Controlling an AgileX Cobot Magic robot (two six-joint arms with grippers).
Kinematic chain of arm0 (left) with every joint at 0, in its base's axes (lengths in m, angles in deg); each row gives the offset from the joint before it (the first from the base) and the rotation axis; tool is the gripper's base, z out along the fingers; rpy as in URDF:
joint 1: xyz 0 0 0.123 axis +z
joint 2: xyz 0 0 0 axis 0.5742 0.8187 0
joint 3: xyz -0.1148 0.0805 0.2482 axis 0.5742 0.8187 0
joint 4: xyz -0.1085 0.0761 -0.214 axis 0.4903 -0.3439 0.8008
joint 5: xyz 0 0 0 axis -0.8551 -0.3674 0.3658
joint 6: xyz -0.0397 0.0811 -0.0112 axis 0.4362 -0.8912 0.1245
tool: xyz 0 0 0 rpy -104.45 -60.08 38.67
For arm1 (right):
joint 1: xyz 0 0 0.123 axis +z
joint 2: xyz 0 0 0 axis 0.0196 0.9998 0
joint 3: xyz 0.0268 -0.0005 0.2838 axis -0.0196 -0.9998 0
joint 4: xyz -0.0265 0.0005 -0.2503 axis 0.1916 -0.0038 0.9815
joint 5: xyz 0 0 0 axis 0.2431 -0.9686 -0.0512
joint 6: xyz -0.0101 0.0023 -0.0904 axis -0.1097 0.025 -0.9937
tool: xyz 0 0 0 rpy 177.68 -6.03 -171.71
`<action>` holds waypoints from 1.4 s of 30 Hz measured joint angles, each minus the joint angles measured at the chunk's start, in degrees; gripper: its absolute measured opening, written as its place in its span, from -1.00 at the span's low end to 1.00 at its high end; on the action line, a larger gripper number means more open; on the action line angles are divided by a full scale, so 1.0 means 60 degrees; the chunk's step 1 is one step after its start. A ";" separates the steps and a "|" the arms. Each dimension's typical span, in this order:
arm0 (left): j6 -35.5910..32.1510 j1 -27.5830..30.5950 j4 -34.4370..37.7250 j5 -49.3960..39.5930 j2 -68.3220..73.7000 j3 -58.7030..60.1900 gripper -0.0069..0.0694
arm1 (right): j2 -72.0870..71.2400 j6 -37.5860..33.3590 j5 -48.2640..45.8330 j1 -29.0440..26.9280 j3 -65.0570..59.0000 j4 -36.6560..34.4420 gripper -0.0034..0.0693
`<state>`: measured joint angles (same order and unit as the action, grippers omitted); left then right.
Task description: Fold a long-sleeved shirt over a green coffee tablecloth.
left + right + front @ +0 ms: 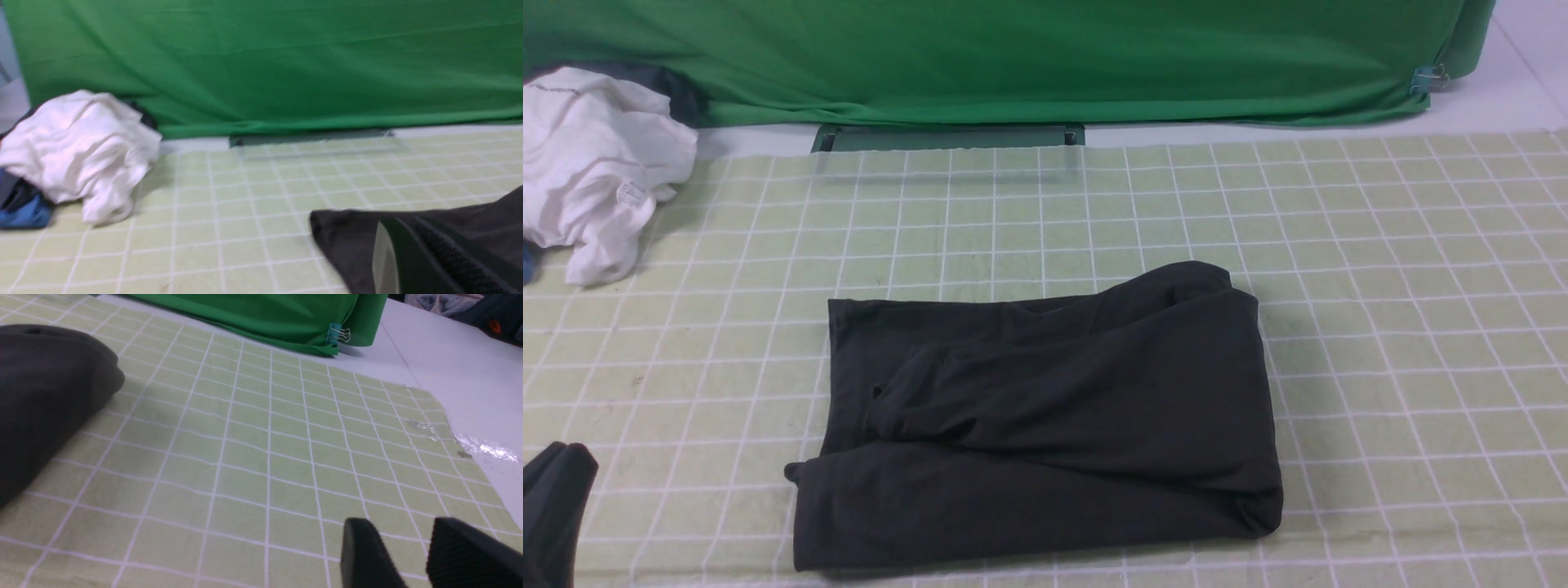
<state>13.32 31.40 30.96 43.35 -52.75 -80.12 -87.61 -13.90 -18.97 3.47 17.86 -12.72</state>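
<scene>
The long-sleeved shirt (pixel 1045 425) lies folded into a rough black rectangle in the middle of the green coffee tablecloth (pixel 1380 245), print side hidden. My left gripper (pixel 562 453) is at the near left corner, apart from the shirt. In the left wrist view the left gripper (pixel 404 224) is shut with nothing in it, and the shirt's corner (pixel 339 237) lies behind it. My right gripper (pixel 402 528) hovers open over bare tablecloth (pixel 265 457), well to the right of the shirt (pixel 49 396). It does not show in the front view.
A crumpled white garment (pixel 588 171) sits at the far left over some blue cloth (pixel 22 212). A deep-green drape (pixel 1013 57) hangs along the back, held by a binder clip (pixel 337 332). Bare white table (pixel 470 384) lies beyond the cloth's right edge.
</scene>
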 joint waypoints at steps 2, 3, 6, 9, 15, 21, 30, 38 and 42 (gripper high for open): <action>0.0000 0.0449 -0.0022 0.0009 0.0000 0.0108 -0.78 | 0.0000 0.0000 0.0000 0.0000 0.0000 0.0000 -0.25; 0.0008 0.0551 -0.0022 -0.0019 0.0000 0.0120 -0.78 | 0.0000 0.0000 0.0000 0.0000 0.0000 0.0000 -0.25; 0.0008 0.0942 -0.0003 -0.0132 0.0000 0.0214 -0.78 | 0.0000 0.0000 0.0000 0.0000 0.0000 0.0000 -0.25; 0.0020 0.1106 0.0216 -0.0527 -0.0003 0.0222 -0.78 | 0.0000 0.0000 0.0000 0.0000 0.0000 0.0000 -0.25; -0.0003 0.1138 0.0380 -0.0919 0.0000 0.0222 -0.78 | 0.0000 0.0000 0.0000 0.0000 0.0000 0.0000 -0.25; -0.0076 0.1138 0.0380 -0.0938 0.0000 0.0222 -0.78 | 0.0000 0.0000 0.0000 0.0000 0.0000 0.0000 -0.25; -0.0561 0.1147 0.0581 -0.0944 -0.0003 0.0222 -0.78 | 0.0000 0.0000 0.0000 0.0000 0.0000 0.0000 -0.25; -0.1078 0.1366 0.1016 -0.0944 0.0000 0.0222 -0.78 | 0.0000 0.0000 0.0000 0.0000 0.0000 0.0000 -0.25; -0.1078 0.1588 0.1025 -0.0944 0.0000 0.0222 -0.78 | 0.0000 0.0000 0.0000 0.0000 0.0000 0.0000 -0.25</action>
<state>6.85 40.93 37.12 37.69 -52.75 -78.78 -87.61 -13.90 -18.97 3.47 17.86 -12.72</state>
